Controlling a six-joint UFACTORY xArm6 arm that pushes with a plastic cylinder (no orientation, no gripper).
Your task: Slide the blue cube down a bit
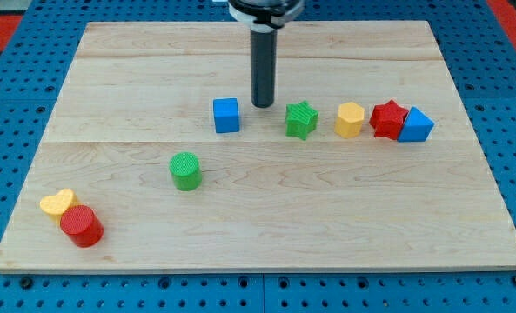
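On the counter (110, 87), at the view's left, a yellow heart (56, 203) touches a red cylinder (83, 226). A green cylinder (186, 170) sits farther right. The blue cube (226, 115) lies near centre, with my tip (263, 104) just beside its upper right, apart. There is no hand, only the rod. Rightward: green star (301, 119), yellow block (349, 119), red star (388, 118) touching a blue block (417, 125).

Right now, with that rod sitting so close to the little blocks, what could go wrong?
My tip sits up and to the right of the blue cube, not squarely above it, so a push from here could send the cube sideways to the left or spin it rather than slide it down. The green star lies just right of my tip, so a stray sweep might knock it.
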